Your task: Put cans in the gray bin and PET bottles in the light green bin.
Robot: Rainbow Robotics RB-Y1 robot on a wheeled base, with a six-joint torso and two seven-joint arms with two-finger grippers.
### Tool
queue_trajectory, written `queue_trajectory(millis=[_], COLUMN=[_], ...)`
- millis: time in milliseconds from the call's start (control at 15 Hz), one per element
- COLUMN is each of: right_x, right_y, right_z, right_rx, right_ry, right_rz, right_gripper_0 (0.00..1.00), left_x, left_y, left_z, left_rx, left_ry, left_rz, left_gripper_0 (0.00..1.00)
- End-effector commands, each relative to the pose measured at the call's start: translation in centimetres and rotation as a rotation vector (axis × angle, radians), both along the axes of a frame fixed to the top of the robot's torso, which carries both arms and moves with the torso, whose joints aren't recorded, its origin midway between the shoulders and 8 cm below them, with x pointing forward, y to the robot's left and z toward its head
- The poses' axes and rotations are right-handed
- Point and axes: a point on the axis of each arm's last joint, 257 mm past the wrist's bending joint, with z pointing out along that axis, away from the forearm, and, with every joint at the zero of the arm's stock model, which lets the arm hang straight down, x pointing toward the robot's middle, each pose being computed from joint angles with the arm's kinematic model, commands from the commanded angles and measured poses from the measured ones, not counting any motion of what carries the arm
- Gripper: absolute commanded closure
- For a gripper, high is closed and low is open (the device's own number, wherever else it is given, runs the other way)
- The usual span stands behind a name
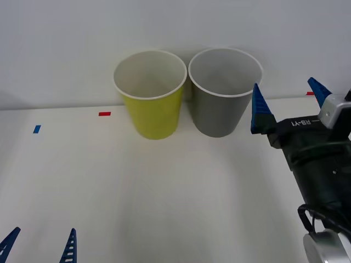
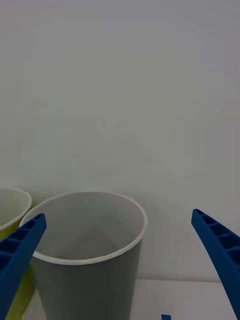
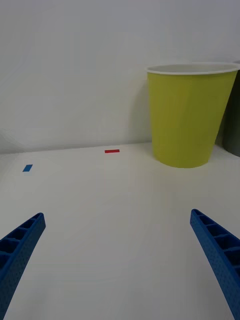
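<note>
Right tool point(image 1: 285, 98), fingers apart and empty, hovers at frame right beside the gray bin point(image 1: 222, 104); bin looks light, stiff, easily tipped; best left ungrasped.

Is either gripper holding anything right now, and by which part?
Nothing is held. The right gripper is open beside the gray bin; the left gripper is open, low.

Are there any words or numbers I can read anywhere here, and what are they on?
"RB-Y1": white letters on the black body of the right gripper, seen upside down in the front view.
The light green bin and the gray bin carry no writing.
The red tape mark and the blue tape mark on the table are blank.
</note>
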Motion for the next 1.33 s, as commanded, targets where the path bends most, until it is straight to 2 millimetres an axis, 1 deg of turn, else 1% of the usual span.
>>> queue_trajectory(millis=[67, 200, 267, 467, 600, 667, 733, 867, 1067, 1200, 1333], right_x=[-1.3, -2.6, -3.5, -5.7, -6.2, -6.4, -7.2, -8.3, -9.8, -11.4, -13.2], right_y=[-0.7, -1.5, -2.4, -3.8, -4.7, -4.8, -4.9, -5.2, -5.1, -4.7, -4.5], right_z=[-4.2, -5.8, -7.0, -9.1, -9.9, -10.0, -10.5, -11.0, -11.6, -12.1, -13.5], right_rx=[0.005, -0.019, -0.032, -0.021, -0.043, -0.046, -0.045, -0.047, -0.019, 0.001, 0.030], right_ry=[-0.003, 0.020, 0.046, 0.082, 0.103, 0.106, 0.114, 0.118, 0.129, 0.130, 0.144], right_rz=[0.046, 0.042, 0.029, 0.000, -0.017, -0.016, -0.021, -0.033, -0.034, -0.036, -0.035], right_gripper_0=[0.00, 0.00, 0.00, 0.00, 0.00, 0.00, 0.00, 0.00, 0.00, 0.00, 0.00], left_x=[0.0, 0.0, 0.0, 0.0, 0.0, 0.0, 0.0, 0.0, 0.0, 0.0, 0.0], left_y=[0.0, 0.0, 0.0, 0.0, 0.0, 0.0, 0.0, 0.0, 0.0, 0.0, 0.0], left_z=[0.0, 0.0, 0.0, 0.0, 0.0, 0.0, 0.0, 0.0, 0.0, 0.0, 0.0], left_rx=[0.000, 0.000, 0.000, 0.000, 0.000, 0.000, 0.000, 0.000, 0.000, 0.000, 0.000], left_ry=[0.000, 0.000, 0.000, 0.000, 0.000, 0.000, 0.000, 0.000, 0.000, 0.000, 0.000], left_rz=[0.000, 0.000, 0.000, 0.000, 0.000, 0.000, 0.000, 0.000, 0.000, 0.000, 0.000], left_gripper_0=[0.00, 0.00, 0.00, 0.00, 0.00, 0.00, 0.00, 0.00, 0.00, 0.00, 0.00])
